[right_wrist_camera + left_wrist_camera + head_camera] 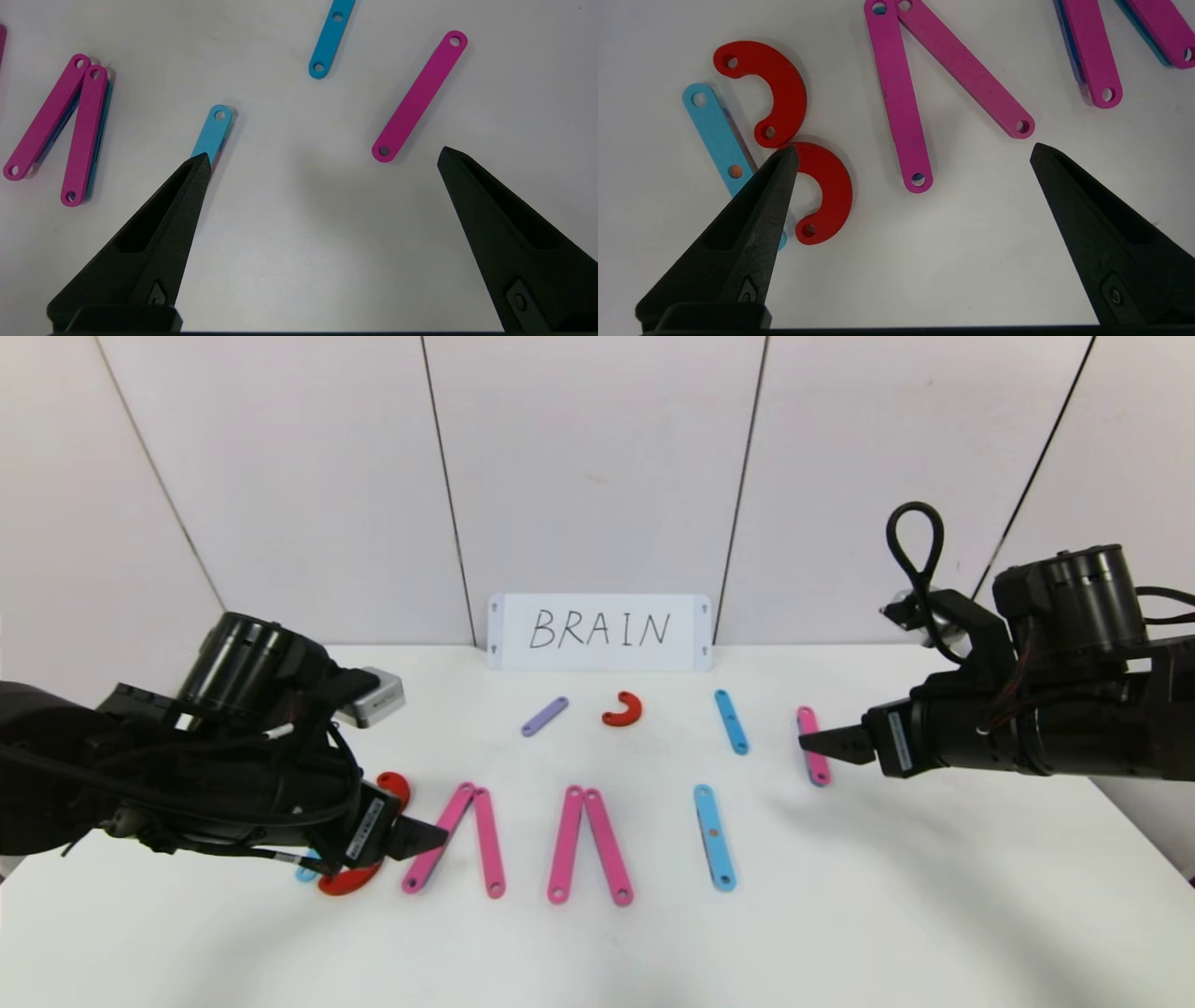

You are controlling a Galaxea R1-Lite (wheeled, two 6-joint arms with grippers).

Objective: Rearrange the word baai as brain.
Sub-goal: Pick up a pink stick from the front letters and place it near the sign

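Both hands, left hand (425,835) and right hand (822,744), hover spread over strip letters (588,845) below a white card (597,632) reading "BRAIN".

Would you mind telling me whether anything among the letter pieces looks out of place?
Yes: four pieces lie loose behind the word row, joined to no letter: a lilac bar, a red curve, a light-blue bar and a pink bar by the right gripper.

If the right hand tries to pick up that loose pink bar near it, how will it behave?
The pink bar looks like rigid plastic, so it should stay stiff rather than droop. It lies flat on the smooth white table, so it may slide before the right hand, now open, gets hold. Being flat, it should not roll.
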